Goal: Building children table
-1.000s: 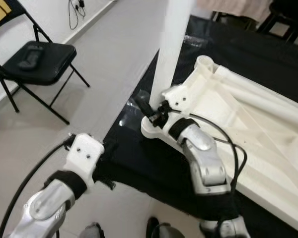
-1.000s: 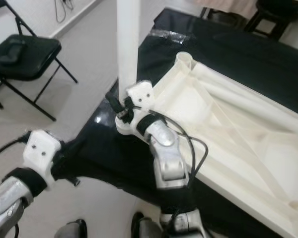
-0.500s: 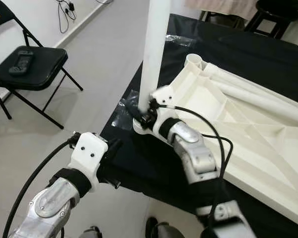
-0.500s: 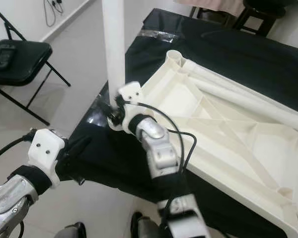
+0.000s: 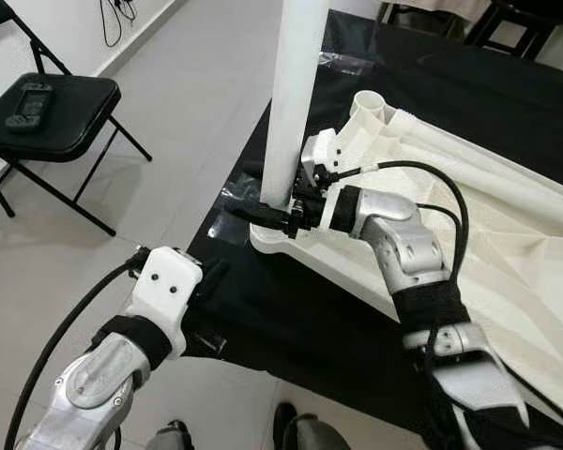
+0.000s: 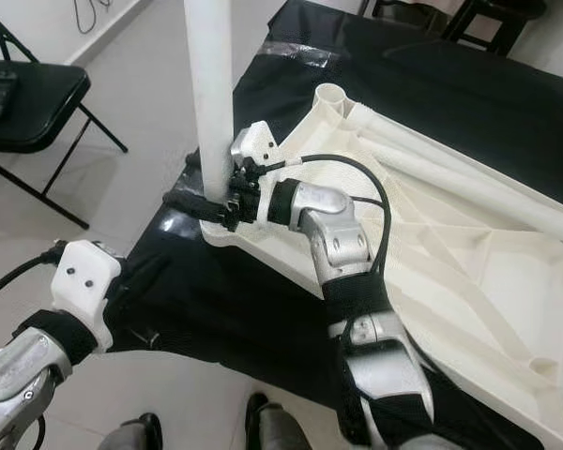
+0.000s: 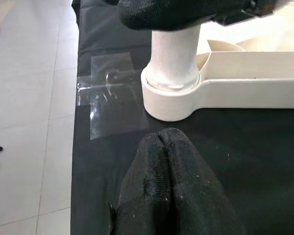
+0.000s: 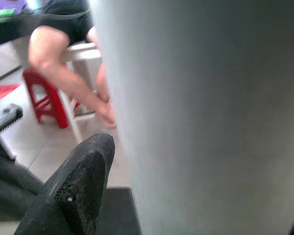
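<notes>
1. Grey floor tiles (image 5: 197,84) lie all around, and a black folding chair (image 5: 52,117) stands on them to my left, by the wall.
2. Right in front of me is a low counter (image 5: 310,319) with a black cover on it.
3. On that counter lies the big white table top (image 5: 507,216), turned upside down, so its ribs face up.
4. One tall white leg (image 5: 296,94) stands upright in the round corner socket (image 7: 169,100) of the table top, at the corner near the counter's edge.
5. My right gripper (image 5: 263,212) reaches across to the bottom of the leg. Its fingers are on either side of the leg and stand open around it.
6. My left gripper (image 7: 169,147) is shut with nothing in it. It hangs low over the black cover, just in front of the socket and not touching it.
7. A small dark remote (image 5: 23,97) rests on the chair seat.
8. Clear tape (image 7: 108,98) is stuck on the black cover beside the socket.
</notes>
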{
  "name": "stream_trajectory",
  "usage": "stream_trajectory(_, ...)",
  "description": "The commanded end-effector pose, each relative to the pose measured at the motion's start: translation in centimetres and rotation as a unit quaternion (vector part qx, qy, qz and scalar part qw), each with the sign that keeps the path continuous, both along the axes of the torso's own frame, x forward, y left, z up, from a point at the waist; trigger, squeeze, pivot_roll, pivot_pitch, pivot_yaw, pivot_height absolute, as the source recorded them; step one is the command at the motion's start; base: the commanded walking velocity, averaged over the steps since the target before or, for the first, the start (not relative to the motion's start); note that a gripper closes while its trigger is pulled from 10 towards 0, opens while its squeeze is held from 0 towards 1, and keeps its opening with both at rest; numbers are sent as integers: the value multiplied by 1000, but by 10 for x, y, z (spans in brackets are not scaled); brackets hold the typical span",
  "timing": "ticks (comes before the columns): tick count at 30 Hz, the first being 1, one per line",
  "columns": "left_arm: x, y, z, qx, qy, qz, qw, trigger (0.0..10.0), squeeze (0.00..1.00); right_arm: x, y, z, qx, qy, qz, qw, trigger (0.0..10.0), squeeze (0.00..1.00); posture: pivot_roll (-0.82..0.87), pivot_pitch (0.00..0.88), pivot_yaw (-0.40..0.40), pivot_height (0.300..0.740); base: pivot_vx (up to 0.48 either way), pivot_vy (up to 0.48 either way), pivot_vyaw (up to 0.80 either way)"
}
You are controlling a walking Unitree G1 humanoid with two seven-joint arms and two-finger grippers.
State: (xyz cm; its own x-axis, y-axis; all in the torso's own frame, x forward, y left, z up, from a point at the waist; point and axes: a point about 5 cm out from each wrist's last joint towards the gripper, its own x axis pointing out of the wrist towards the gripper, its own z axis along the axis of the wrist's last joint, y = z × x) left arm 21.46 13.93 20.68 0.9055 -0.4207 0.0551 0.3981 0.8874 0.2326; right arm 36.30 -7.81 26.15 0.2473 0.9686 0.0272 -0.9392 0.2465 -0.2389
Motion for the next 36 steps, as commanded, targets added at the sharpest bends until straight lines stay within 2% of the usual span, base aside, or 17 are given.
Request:
stream_trajectory(1, -4, 1, -1, 5, 5, 2, 1000, 10000, 0, 2, -2, -3, -17, -5, 6, 1000, 9451, 0, 161, 297, -153, 740, 0, 0, 0)
stream_trajectory(2, -5, 1, -1, 6, 5, 3, 1000, 10000, 0, 5, -4, 0, -16, -4, 8, 1000, 667, 0, 164, 300, -154, 740, 0, 0, 0)
stream_trajectory(3, -5, 1, -2, 8, 6, 2, 1000, 10000, 0, 7, -6, 1, -16, -3, 9, 1000, 0, 0, 162, 302, -155, 740, 0, 0, 0)
stream_trajectory(14, -6, 0, -4, 6, 11, 0, 1000, 10000, 0, 10, -18, -3, -25, -2, 18, 1000, 0, 0, 136, 303, -153, 740, 0, 0, 0)
stream_trajectory(16, -6, -1, -4, 6, 11, -2, 1000, 10000, 0, 9, -22, -7, -22, -5, 5, 1000, 0, 0, 133, 307, -156, 740, 0, 0, 0)
stream_trajectory(18, -7, -1, -4, 5, 12, -2, 1000, 10000, 0, 8, -30, -18, -16, -9, -64, 998, 0, 0, 125, 313, -160, 740, 0, 0, 0)
stream_trajectory(20, -7, -1, -4, 5, 12, -2, 1000, 10000, 0, 8, -30, -18, -16, -9, -64, 998, 0, 0, 125, 313, -160, 740, 0, 0, 0)
stream_trajectory(21, -7, -1, -4, 5, 12, -2, 1000, 10000, 0, 10, -30, -29, 11, 11, -171, 985, 0, 0, 117, 316, -160, 740, 0, 0, 0)
stream_trajectory(22, -7, 1, -4, 5, 13, -3, 1000, 10000, 0, 10, -31, -42, 16, 3, -313, 950, 0, 0, 101, 319, -148, 740, 0, 0, 0)
stream_trajectory(23, -7, 1, -4, 4, 15, -4, 1000, 10000, 0, -2, -36, -54, 27, -19, -444, 896, 0, 0, 101, 319, -148, 740, 0, 0, 0)
stream_trajectory(25, -7, 1, -4, 4, 15, -4, 1000, 10000, 0, -2, -36, -54, 27, -19, -444, 896, 0, 0, 101, 319, -148, 740, 0, 0, 0)
stream_trajectory(26, -6, 0, -4, 6, 17, -7, 1000, 10000, 0, -21, -26, -70, 14, -15, -462, 887, 0, 0, 113, 332, -131, 740, 0, 0, 0)
stream_trajectory(27, -6, -1, -5, 4, 18, -11, 1000, 10000, 0, -36, -11, -82, 16, 2, -443, 896, 0, 0, 100, 316, -122, 740, 0, 0, 0)
stream_trajectory(28, -6, -1, -5, 4, 18, -11, 1000, 10000, 0, -36, -11, -82, 16, 2, -443, 896, 0, 0, 100, 316, -122, 740, 0, 0, 0)
stream_trajectory(30, -3, -4, -3, 4, 13, -18, 1000, 10000, 0, -42, 15, -86, 24, 23, -378, 925, 0, 0, 114, 300, -124, 740, 0, 0, 0)
stream_trajectory(35, -1, -4, -1, 7, 7, -18, 1000, 10000, 0, -30, 23, -79, 29, 17, -351, 936, 0, 0, 133, 292, -125, 740, 0, 0, 0)
stream_trajectory(36, 0, -3, 0, 9, 6, -15, 1000, 10000, 0, -27, 24, -78, 26, 17, -346, 938, 10000, 0, 139, 287, -122, 740, 0, 0, 0)
